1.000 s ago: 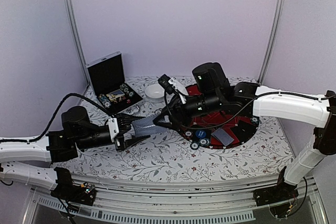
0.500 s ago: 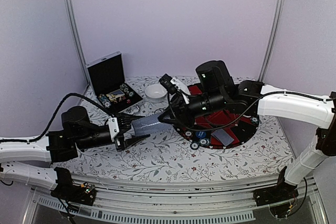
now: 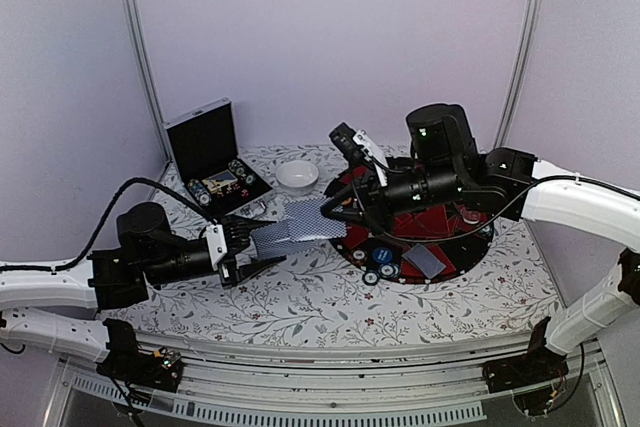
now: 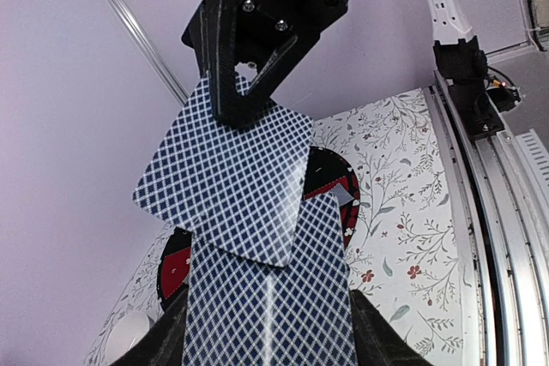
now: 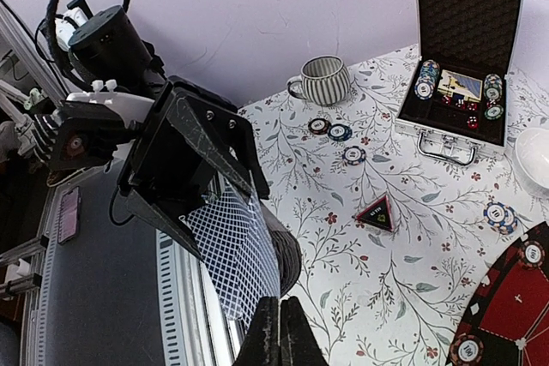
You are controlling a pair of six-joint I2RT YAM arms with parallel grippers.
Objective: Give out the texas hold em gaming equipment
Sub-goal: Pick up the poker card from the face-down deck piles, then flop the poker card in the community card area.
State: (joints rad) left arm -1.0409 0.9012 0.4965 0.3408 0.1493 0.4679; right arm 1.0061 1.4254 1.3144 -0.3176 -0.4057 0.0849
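Note:
My left gripper is part-open around a deck of playing cards with blue lattice backs, held level above the floral table. My right gripper is shut on the far edge of one playing card. That card is drawn part-way off the deck and still overlaps its far end. In the right wrist view the cards reach up to my shut jaws. Poker chips lie on the table.
A round red-and-black board carries chips and a grey card. The open black case holds more chips. Also here are a white bowl, a striped mug and a triangular marker.
My right gripper closed on the top card and pulled back to the right, sliding that card off the deck. The left gripper and deck stayed still.

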